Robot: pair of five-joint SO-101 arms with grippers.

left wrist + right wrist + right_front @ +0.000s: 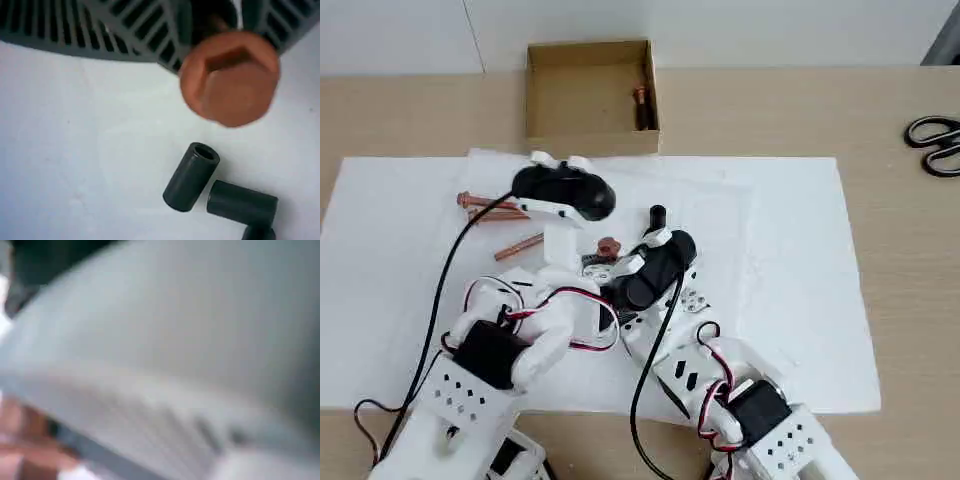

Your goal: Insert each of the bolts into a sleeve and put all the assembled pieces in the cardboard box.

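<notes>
The cardboard box [545,100] sits at the top centre of the high view, on the bare table [880,100] just above the white paper sheet [790,300]; one assembled piece [642,108], a copper bolt in a dark sleeve, lies against its right inner wall. A pair of loose bolts [485,204] lies left of centre on the sheet, close together; a third bolt [518,246] lies just below them (none of these is sleeved). An upright sleeve [657,215] stands at the centre, just above the right arm [655,268]; the left arm [563,190] hangs over the sheet to the left of it. A copper bolt head [609,246] shows between the two arms; whether either arm grasps it, or is clenched or released at all, cannot be told. In the left wrist view that head sits at the upper right against a dark ribbed part [125,30]; two lying sleeves [191,176] rest near each other on the paper at the lower right. Scissors [933,143] lie at the right edge of the table.
</notes>
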